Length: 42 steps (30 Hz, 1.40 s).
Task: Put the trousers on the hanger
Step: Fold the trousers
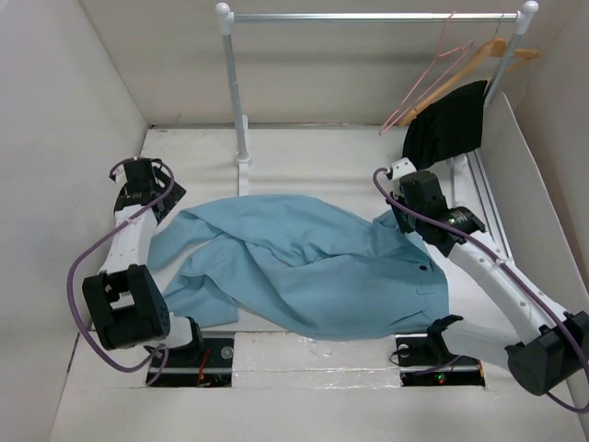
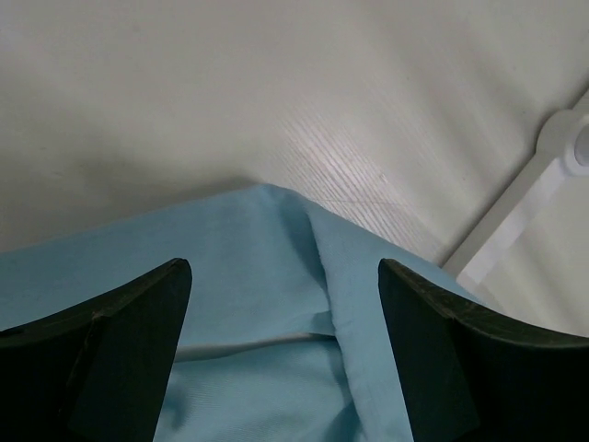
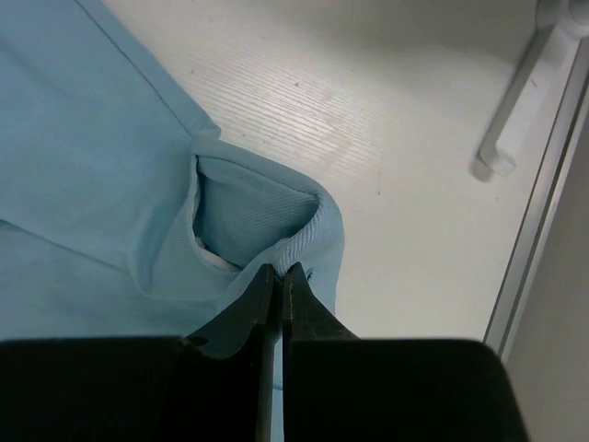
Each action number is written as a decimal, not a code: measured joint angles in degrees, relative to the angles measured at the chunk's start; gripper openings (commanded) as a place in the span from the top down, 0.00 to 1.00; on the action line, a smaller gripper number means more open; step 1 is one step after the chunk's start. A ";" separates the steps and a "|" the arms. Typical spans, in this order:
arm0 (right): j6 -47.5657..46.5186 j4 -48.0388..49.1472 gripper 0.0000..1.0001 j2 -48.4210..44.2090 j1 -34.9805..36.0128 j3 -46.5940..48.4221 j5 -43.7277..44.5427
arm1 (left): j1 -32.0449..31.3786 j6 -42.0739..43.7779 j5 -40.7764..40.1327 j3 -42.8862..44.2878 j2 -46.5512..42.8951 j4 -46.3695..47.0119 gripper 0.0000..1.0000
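Pale teal trousers [image 1: 304, 272] lie spread on the bench [image 1: 313, 161]; my right pincer [image 3: 279, 276] pinches their waistband, and my left pincer [image 2: 283, 269] gapes over a leg hem. I should lower it squarely before closing.

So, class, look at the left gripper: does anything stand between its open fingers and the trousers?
Nothing visible does. In the left wrist view the left gripper hangs open right over a folded edge of the trousers, with only pale blue cloth showing in the gap it spans.
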 measured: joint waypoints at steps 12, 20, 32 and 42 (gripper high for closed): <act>-2.08 2.54 1.00 -2.95 -0.07 -1.51 -7.04 | -0.87 -5.64 11.67 0.00 11.28 5.29 0.43; -2.10 3.34 1.00 -2.97 -0.07 -2.08 -10.21 | -1.88 -7.23 12.22 0.42 16.09 8.37 0.87; -2.10 3.34 1.00 -3.67 -0.44 -2.08 -12.55 | -6.45 -7.50 7.89 20.04 11.69 0.83 1.00; -3.30 4.22 1.00 -4.26 -2.82 -1.68 -16.48 | -9.46 -4.04 0.20 28.98 -6.58 3.52 1.00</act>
